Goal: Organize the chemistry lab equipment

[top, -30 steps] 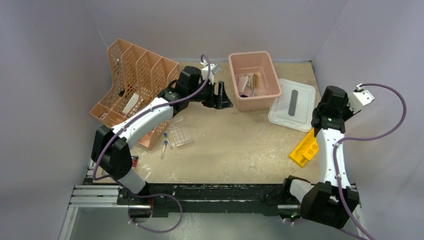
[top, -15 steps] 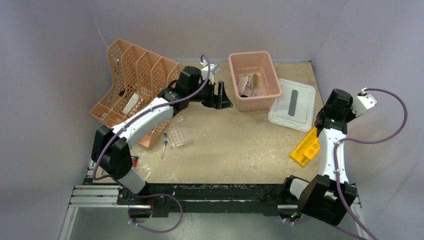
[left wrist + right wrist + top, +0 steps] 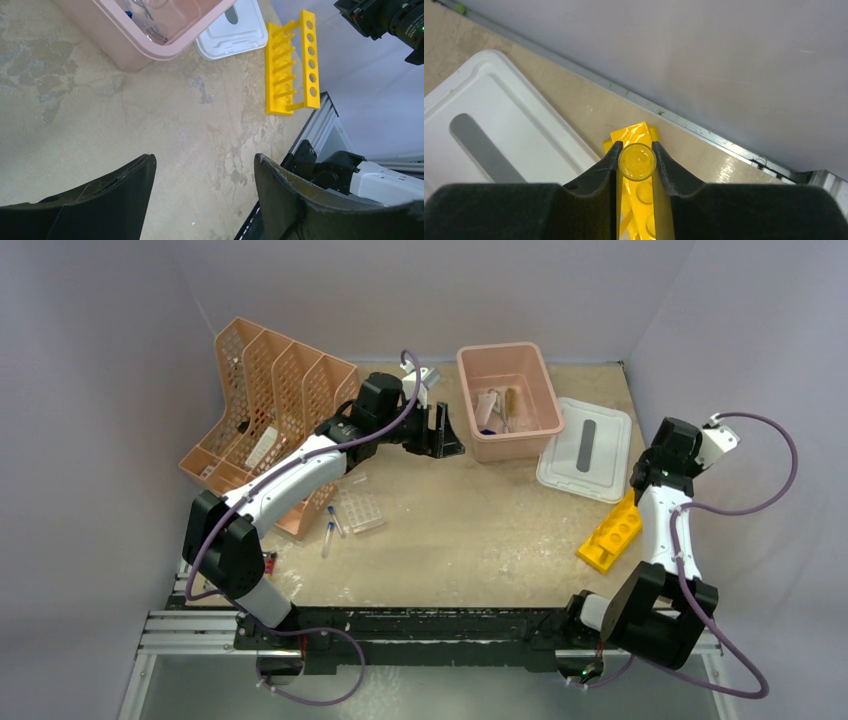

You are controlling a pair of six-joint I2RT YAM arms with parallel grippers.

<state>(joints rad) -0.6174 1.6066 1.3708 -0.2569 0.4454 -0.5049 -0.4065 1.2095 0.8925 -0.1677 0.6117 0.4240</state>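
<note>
Right gripper [image 3: 636, 150] held a clear tube [image 3: 637, 162] above the yellow rack [image 3: 633, 134]; left gripper [image 3: 204, 157] stood open. The tube looked best centred over one hole before lowering.

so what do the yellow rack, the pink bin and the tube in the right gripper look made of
Yellow rack: likely moulded plastic, opaque, even bright colour, slight sheen. Pink bin: likely plastic, smooth thin walls, rounded rim. Tube in the right gripper: clear, yellow shows through it; glass or plastic, cannot tell.
</note>
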